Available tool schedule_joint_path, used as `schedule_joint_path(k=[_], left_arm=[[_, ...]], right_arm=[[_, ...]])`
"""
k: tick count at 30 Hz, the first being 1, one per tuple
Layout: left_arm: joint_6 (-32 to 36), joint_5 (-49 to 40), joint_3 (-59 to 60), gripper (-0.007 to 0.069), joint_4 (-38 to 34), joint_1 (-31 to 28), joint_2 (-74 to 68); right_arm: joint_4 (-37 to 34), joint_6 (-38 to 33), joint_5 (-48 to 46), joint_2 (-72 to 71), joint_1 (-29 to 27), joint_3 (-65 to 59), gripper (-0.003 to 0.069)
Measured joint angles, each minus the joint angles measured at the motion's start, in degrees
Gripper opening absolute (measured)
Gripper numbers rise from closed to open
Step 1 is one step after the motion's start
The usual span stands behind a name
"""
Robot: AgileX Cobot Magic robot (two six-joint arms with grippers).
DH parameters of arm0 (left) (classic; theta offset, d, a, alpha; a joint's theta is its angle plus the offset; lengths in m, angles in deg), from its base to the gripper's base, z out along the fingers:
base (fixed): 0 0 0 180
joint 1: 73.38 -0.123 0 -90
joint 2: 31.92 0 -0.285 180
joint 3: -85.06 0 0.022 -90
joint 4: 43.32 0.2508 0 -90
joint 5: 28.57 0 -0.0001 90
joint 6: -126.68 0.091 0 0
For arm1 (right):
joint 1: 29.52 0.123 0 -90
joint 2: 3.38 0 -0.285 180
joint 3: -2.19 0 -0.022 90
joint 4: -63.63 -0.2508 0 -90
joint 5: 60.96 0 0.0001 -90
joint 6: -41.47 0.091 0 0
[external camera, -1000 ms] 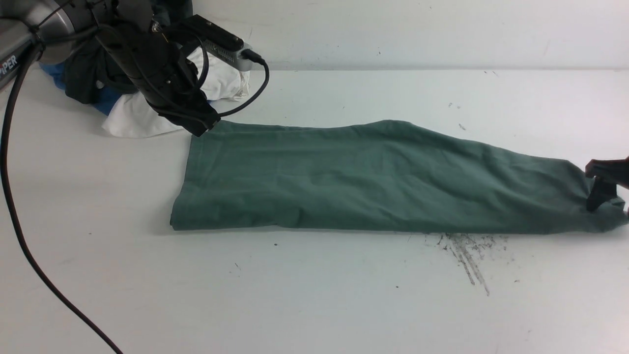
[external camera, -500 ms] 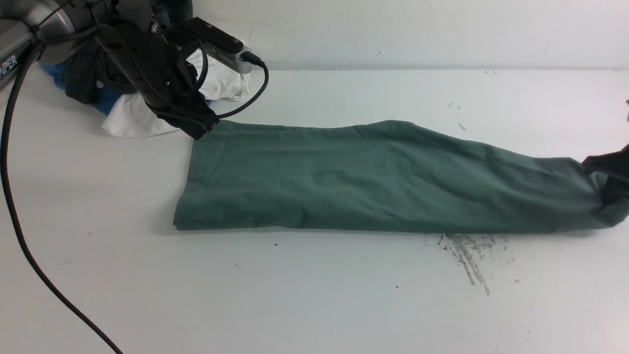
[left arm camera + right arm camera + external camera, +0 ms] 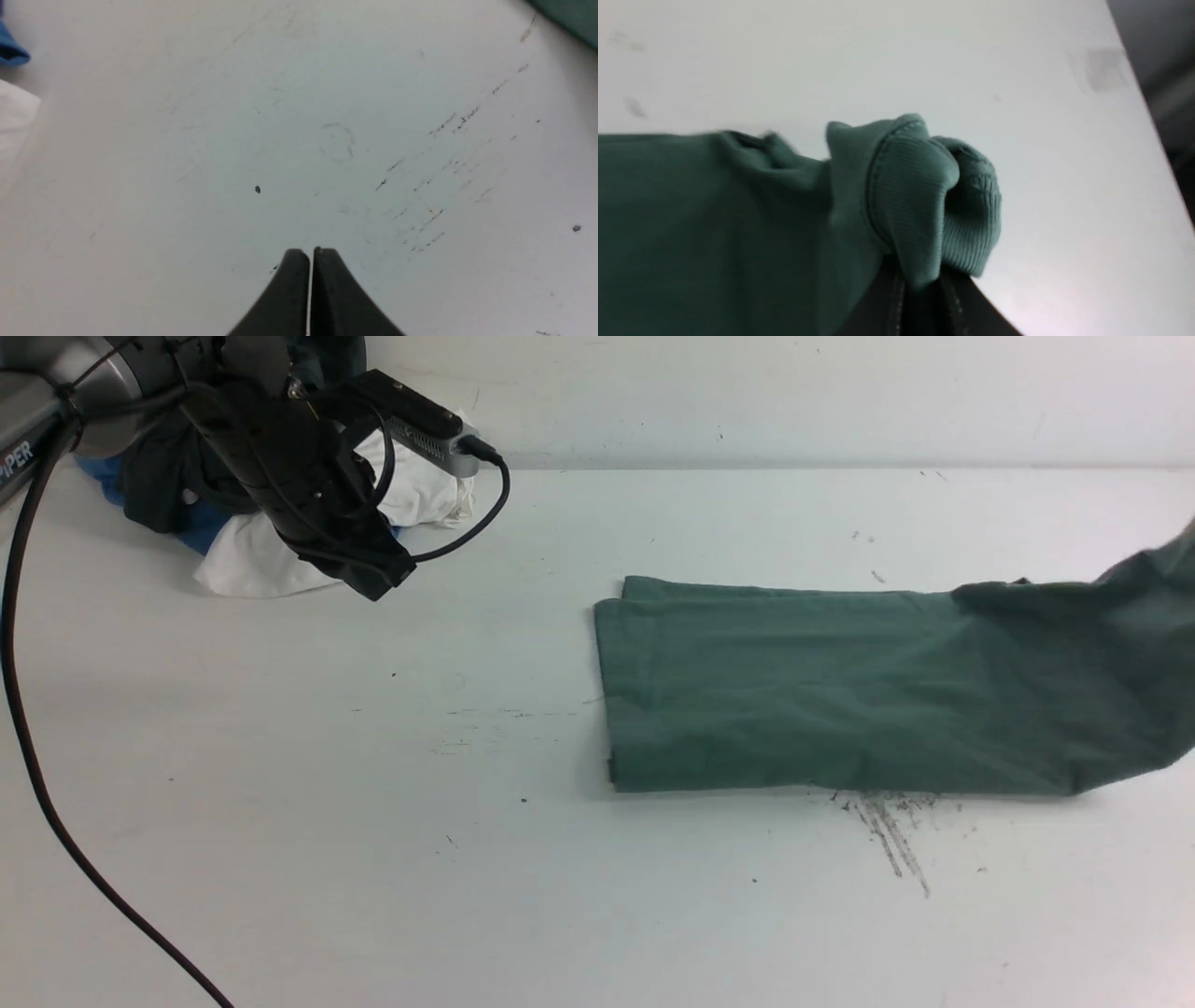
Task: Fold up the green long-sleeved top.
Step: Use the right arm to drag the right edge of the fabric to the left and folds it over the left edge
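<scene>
The green long-sleeved top (image 3: 840, 700) lies as a long folded band across the right half of the white table. Its right end rises off the surface and runs out past the front view's right edge. My right gripper (image 3: 920, 284) shows only in the right wrist view, shut on a ribbed hem (image 3: 915, 196) of the top, with the bunched cloth hanging beside it. My left gripper (image 3: 378, 581) hovers at the back left, well away from the top's left edge. In the left wrist view this gripper (image 3: 311, 254) is shut on nothing above bare table, and one corner of the top (image 3: 574, 18) shows.
A pile of clothes sits at the back left: a white garment (image 3: 252, 560), a dark one (image 3: 163, 476) and a blue one (image 3: 201, 537). A black cable (image 3: 28, 756) trails down the left side. Dark scuff marks (image 3: 887, 821) lie in front of the top. The table's edge (image 3: 1148, 116) is near the right gripper.
The top has slid far to the right and its right end has lifted. The right gripper closed on the cloth and left the front view. The left arm stayed put.
</scene>
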Motion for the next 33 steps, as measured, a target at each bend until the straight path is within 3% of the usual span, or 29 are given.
schedule_joint_path(k=[6, 11, 23, 29, 30, 33], left_arm=[[0.00, 0.05, 0.00, -0.0008, 0.00, 0.00, 0.00], [0.00, 0.05, 0.00, -0.0008, 0.00, 0.00, 0.00], [0.00, 0.23, 0.00, -0.0008, -0.05, 0.00, 0.00], [0.00, 0.23, 0.00, -0.0008, -0.16, 0.00, 0.00], [0.00, 0.23, 0.00, -0.0008, -0.16, 0.00, 0.00], [0.00, 0.23, 0.00, -0.0008, -1.27, 0.00, 0.00]], right_arm=[[-15.47, -6.57, 0.37, 1.45, 12.99, 5.54, 0.0045], [-21.53, -7.65, 2.52, 6.80, 20.51, 6.05, 0.0045], [-33.14, -9.36, 4.82, 23.00, 25.10, 6.05, 0.0076], [-47.20, -16.92, 4.94, 25.87, 25.10, 6.21, 0.0317], [-47.61, -17.29, 4.86, 25.87, 25.10, 6.21, 0.0327], [-49.81, -21.98, 2.93, 25.74, 24.99, 9.92, 0.0465]])
